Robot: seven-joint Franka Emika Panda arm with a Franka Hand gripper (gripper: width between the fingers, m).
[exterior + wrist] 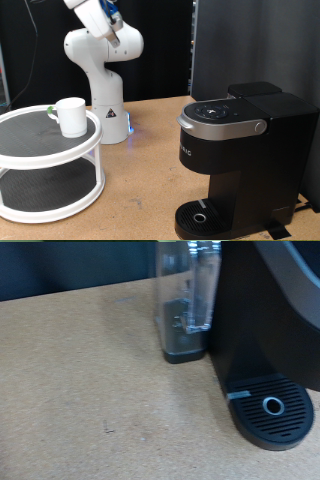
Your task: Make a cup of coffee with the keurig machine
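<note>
The white mug (pixel 71 115) stands upright on the top shelf of a white round two-tier rack (pixel 30 150) at the exterior view's left. The black Keurig machine (pixel 237 150) stands at the right with its lid down, a silver-grey band at the front and a round drip tray (pixel 204 216) at its base. The wrist view shows the machine's body (pixel 275 310), its empty drip tray (pixel 271 408) and its clear water tank (pixel 188 290). The arm shows from its base up to the exterior view's top. The gripper shows near the exterior view's top but is out of the wrist view.
The robot's white base (pixel 105 100) stands behind the rack. A small green thing (pixel 50 110) shows at the mug's handle. A tan tabletop (pixel 140 190) lies between rack and machine. A black backdrop stands behind.
</note>
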